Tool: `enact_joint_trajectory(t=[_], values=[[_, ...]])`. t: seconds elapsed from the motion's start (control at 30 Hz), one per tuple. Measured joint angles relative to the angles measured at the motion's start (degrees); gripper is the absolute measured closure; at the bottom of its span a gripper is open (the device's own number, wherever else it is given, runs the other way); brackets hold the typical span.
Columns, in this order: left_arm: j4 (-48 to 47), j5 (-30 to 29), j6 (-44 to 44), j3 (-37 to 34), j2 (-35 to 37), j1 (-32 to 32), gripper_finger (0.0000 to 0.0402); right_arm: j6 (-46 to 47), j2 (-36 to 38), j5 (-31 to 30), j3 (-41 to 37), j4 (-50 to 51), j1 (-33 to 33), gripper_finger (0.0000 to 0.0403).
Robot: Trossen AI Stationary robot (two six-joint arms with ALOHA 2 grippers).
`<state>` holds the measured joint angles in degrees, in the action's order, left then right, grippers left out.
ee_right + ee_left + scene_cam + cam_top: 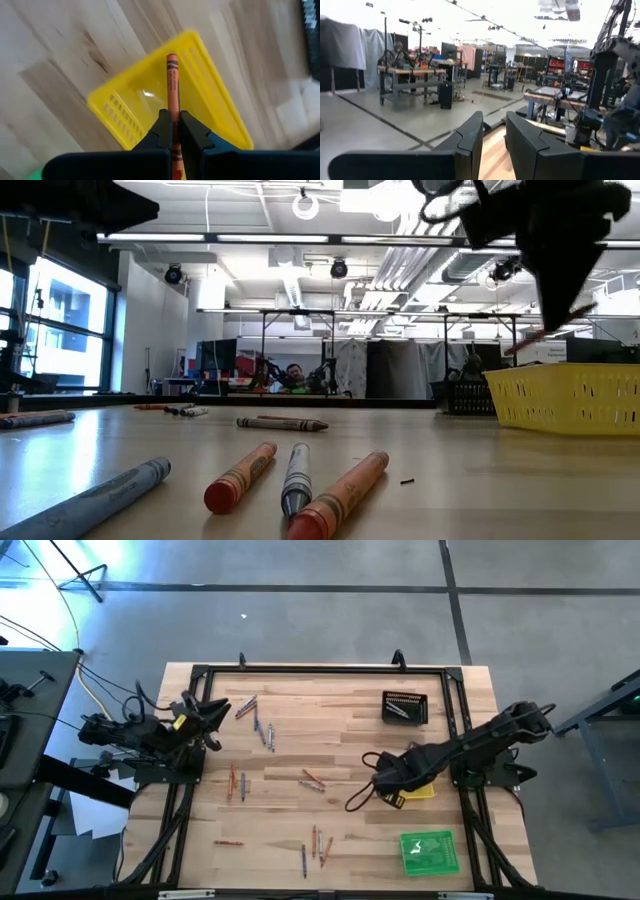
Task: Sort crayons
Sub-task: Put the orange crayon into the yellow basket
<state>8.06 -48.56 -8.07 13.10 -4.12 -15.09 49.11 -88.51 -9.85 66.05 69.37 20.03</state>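
Crayons lie scattered on the wooden table: a group near the left arm [260, 725], some mid-table [313, 780] and some near the front edge [318, 843]; orange and grey ones lie close in the low view [295, 477]. My right gripper [385, 775] hangs over the yellow tray [125, 107], shut on an orange crayon [172, 85]. My left gripper [494, 135] waits at the table's far left [215, 710], raised, its fingers a little apart with nothing between them. My right gripper pinches the orange crayon between its two fingers [162, 127], on its paper-wrapped sides [173, 117] partway along its length. The fingers point down from above. The crayon is lifted clear of the table and sticks out past the fingertips, slanting above the yellow tray [545, 330].
A black tray [405, 707] with crayons in it stands at the far right, and a green tray [430, 850] at the near right. A black frame [320, 670] runs round the table's edges. Bare wood lies between the crayon groups.
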Motion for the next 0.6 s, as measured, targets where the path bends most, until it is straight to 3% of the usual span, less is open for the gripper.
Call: enact_joint_trajectory(t=[0.17,0.43,0.6], values=[[3.0,0.0,-3.4,0.0,0.0,0.0,0.0328,3.9,0.0,5.7,-6.0,-4.9,0.0,0.0402],[5.6,0.0,-6.6,0.0,0.0,0.0,0.0328,7.7,0.0,5.5,-10.8,-8.7,0.3,0.0398],[5.6,0.0,-7.1,0.0,0.0,0.0,0.0328,9.1,0.0,5.6,-10.6,-8.7,0.3,0.0361]])
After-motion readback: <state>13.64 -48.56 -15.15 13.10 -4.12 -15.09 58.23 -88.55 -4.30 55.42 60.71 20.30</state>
